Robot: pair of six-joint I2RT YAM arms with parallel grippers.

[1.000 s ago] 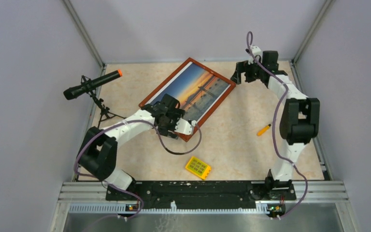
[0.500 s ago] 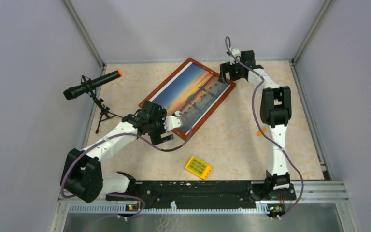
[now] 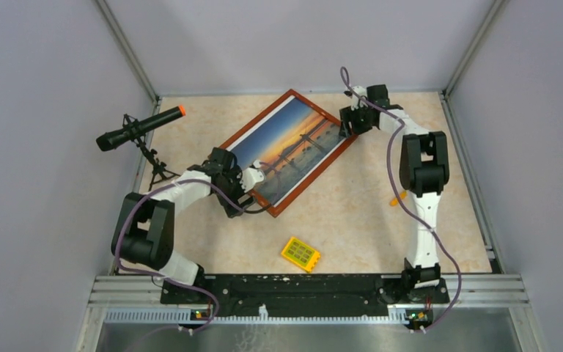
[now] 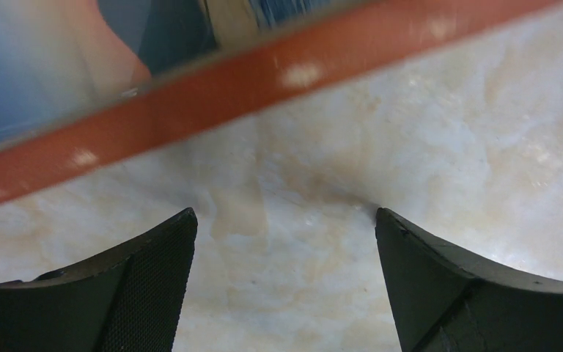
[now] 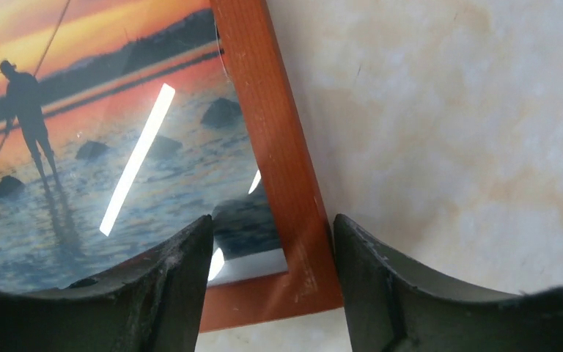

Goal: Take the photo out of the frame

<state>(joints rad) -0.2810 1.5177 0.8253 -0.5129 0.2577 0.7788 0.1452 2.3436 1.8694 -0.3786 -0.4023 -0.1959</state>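
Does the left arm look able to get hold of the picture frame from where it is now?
Probably yes. The left pincer stands open just short of the frame, with only bare table between it and the wooden edge; nothing blocks it.

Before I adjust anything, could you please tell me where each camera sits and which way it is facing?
Top external: above and behind the arm bases, looking down on the table; both arms, left gripper and right gripper show.
Left wrist: low over the table, facing the frame border; its own fingertips show.
Right wrist: above the frame's corner, looking down at the photo; its fingertips straddle the border.
Shared: all three see the frame.
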